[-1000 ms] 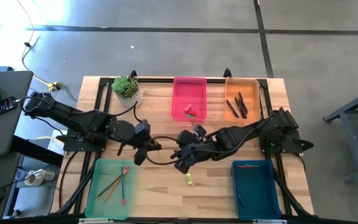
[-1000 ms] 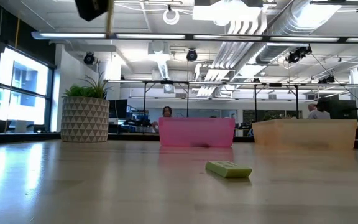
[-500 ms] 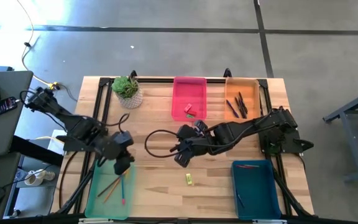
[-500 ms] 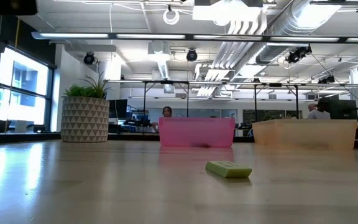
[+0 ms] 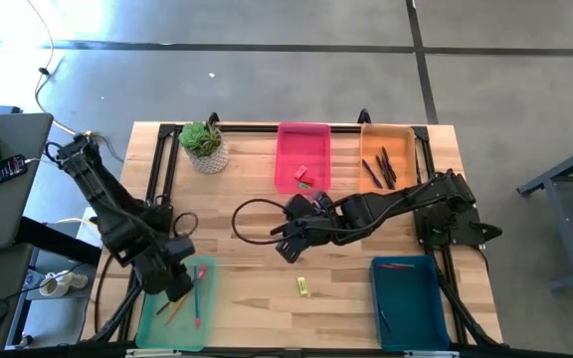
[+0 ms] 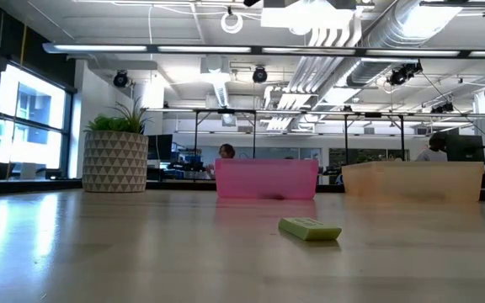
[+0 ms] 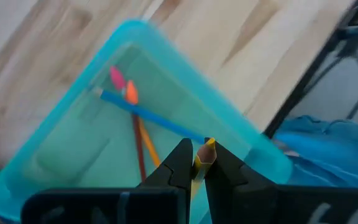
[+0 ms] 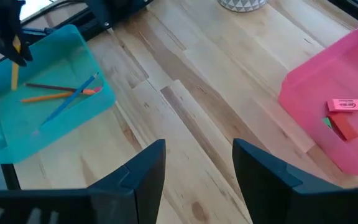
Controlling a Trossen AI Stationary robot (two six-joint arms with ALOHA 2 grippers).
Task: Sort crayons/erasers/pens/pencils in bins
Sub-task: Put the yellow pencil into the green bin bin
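The left pincer carried its yellow pencil over the light green bin.

Bare wood lies between the four bins, broken only by a yellow eraser and the right claw.

A pale wooden plank surface carries four bins: a pink bin and an orange bin along the far edge, a light green bin and a teal bin along the near edge. A potted plant stands near the far left corner, and a yellow eraser lies loose between the near bins.
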